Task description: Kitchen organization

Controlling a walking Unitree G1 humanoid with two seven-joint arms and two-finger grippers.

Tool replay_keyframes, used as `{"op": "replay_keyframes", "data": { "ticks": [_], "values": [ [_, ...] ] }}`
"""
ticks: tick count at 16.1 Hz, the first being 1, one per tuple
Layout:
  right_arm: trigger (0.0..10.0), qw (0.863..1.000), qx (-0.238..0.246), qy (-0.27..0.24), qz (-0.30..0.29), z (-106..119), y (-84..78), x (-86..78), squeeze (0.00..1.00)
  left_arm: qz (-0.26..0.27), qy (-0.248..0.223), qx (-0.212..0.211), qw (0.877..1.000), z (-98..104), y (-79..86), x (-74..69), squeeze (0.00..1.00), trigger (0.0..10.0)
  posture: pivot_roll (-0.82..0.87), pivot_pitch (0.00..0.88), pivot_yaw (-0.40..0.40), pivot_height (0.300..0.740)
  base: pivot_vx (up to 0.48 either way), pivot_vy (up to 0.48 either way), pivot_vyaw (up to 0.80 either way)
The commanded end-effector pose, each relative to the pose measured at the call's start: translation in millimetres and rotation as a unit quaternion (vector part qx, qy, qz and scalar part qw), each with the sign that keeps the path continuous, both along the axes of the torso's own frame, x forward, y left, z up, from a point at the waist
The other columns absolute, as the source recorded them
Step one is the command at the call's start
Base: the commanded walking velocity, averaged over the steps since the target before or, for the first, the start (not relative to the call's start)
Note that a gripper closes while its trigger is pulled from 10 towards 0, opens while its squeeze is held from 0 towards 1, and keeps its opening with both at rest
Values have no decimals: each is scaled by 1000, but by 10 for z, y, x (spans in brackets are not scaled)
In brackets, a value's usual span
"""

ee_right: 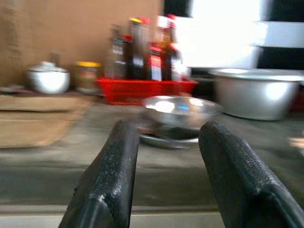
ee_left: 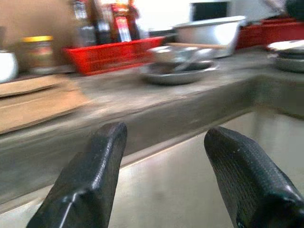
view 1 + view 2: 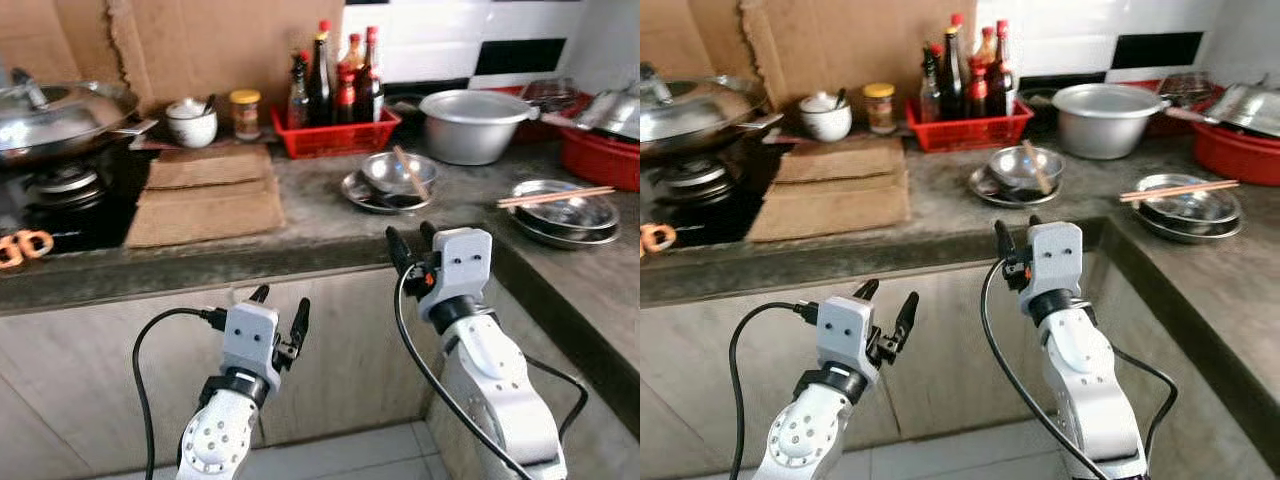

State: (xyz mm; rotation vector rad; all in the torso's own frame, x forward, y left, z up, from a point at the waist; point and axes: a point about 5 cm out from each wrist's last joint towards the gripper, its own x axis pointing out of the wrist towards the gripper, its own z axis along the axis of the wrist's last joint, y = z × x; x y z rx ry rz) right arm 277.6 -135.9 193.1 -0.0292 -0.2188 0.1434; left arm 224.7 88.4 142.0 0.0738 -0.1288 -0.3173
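Both of my grippers sit spread and empty before the counter edge (image 3: 300, 262), the left gripper (image 3: 280, 310) lower by the cabinet front, the right gripper (image 3: 412, 245) near the steel bowl (image 3: 398, 172) stacked on its plate (image 3: 360, 195).

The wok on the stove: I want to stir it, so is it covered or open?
Covered: a metal lid with a knob sits on the wok.
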Motion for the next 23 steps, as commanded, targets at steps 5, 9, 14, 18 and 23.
{"op": "replay_keyframes", "data": {
  "ticks": [5, 9, 14, 18, 23],
  "values": [
    [10000, 1000, 13, -5, 4, 55, 42, 35, 0, 8, -3, 7, 1000, 6, 51, 12, 0, 10000, 107, 25, -27, 740, 480, 0, 0],
    [10000, 1000, 19, -19, -9, 126, -11, 71, 0, 7, -4, 6, 1000, 10, 57, 16, 0, 10000, 107, 26, -26, 740, 480, 0, 0],
    [10000, 999, 28, -32, -15, 214, -78, 116, 0, 11, -4, -2, 1000, 20, 63, 23, 0, 10000, 105, 27, -22, 740, 288, 0, 0],
    [10000, 998, 40, -37, -8, 252, -96, 136, 0, 15, -3, 1, 1000, 21, 69, 35, 0, 10000, 106, 28, -22, 740, 0, 0, 0],
    [10000, 997, 53, -48, 11, 284, -88, 125, 1000, 11, 5, 1, 1000, -4, 58, 21, 0, 10000, 105, 33, -21, 740, 0, 0, 0]
  ]
}}
